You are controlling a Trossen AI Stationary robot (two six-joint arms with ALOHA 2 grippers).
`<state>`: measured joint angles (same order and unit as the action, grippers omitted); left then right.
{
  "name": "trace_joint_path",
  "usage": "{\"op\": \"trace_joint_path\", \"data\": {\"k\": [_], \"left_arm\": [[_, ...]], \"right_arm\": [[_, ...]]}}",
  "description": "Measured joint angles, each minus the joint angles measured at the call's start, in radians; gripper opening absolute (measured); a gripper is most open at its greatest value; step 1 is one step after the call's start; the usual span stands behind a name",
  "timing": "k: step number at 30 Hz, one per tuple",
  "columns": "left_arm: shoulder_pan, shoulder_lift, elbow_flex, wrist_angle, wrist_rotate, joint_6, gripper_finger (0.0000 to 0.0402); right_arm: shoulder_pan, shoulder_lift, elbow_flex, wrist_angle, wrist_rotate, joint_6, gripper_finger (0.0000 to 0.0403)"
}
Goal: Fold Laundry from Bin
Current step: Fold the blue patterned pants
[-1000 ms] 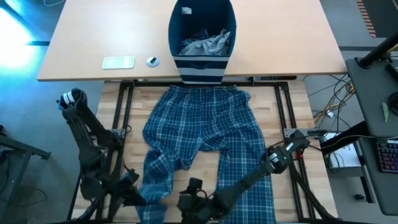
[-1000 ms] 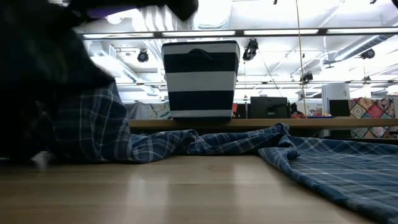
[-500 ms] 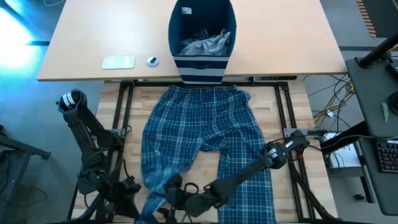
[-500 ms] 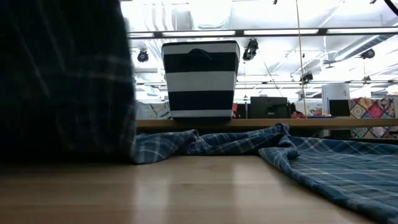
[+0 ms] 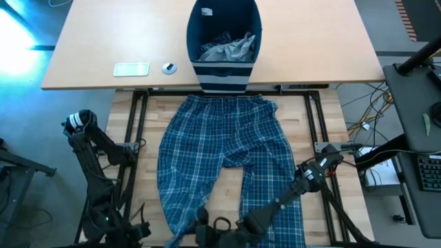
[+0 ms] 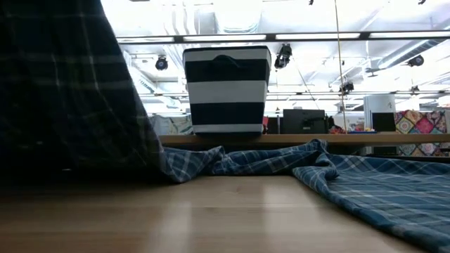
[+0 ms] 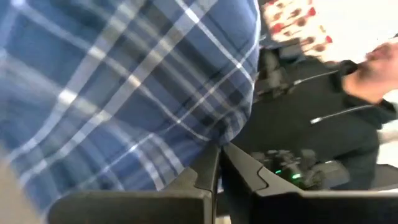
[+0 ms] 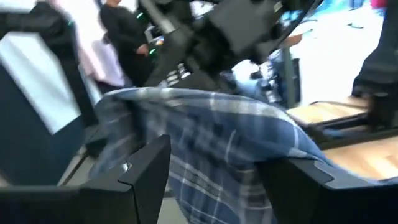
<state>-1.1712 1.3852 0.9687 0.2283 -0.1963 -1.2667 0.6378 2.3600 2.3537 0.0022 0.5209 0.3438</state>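
The left gripper (image 7: 217, 163) pinches the plaid trousers (image 5: 220, 148) at the table's near edge. The right gripper (image 8: 214, 171) stands wide around that cloth. In the low view, dark cloth hides both grippers.

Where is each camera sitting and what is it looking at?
High view: above the table, looking straight down on the plaid trousers, the bin and both arms.
Low view: at table-top height, looking level across the wood at the bin; no arm shows clearly.
Left wrist view: on the left arm; the left gripper is shut on the trousers.
Right wrist view: on the right arm; the right gripper is open around trouser cloth.
All four views show the trousers.
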Motion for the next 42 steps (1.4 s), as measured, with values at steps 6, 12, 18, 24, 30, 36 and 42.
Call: {"op": "trace_joint_path", "data": {"k": [6, 12, 18, 24, 30, 36, 42], "left_arm": [[-0.002, 0.106, 0.083, -0.035, 0.001, -0.091, 0.0026], [-0.012, 0.186, 0.121, -0.037, 0.004, -0.184, 0.0107], [-0.033, 0.191, 0.153, -0.174, 0.004, -0.272, 0.0194], [-0.039, 0.171, 0.161, -0.438, -0.044, -0.344, 0.0232], [-0.009, 0.172, 0.087, -0.614, -0.287, -0.403, 0.0226], [0.034, 0.21, -0.047, -0.603, -0.34, -0.411, 0.0215], [0.14, 0.23, -0.178, -0.602, -0.503, -0.418, 0.0213]], "right_arm": [[0.05, -0.002, 0.0, -0.008, -0.111, 0.024, 0.0224], [0.082, -0.002, -0.001, -0.188, -0.113, 0.135, 0.0224], [0.103, -0.002, -0.001, -0.232, -0.159, 0.193, 0.0224], [0.109, -0.003, -0.001, -0.354, -0.213, 0.348, 0.0224], [0.111, -0.009, -0.002, -0.342, -0.221, 0.366, 0.0224], [0.13, -0.05, 0.001, -0.304, -0.239, 0.386, 0.0224], [0.124, -0.1, 0.003, -0.323, -0.151, 0.363, 0.0224]]}}
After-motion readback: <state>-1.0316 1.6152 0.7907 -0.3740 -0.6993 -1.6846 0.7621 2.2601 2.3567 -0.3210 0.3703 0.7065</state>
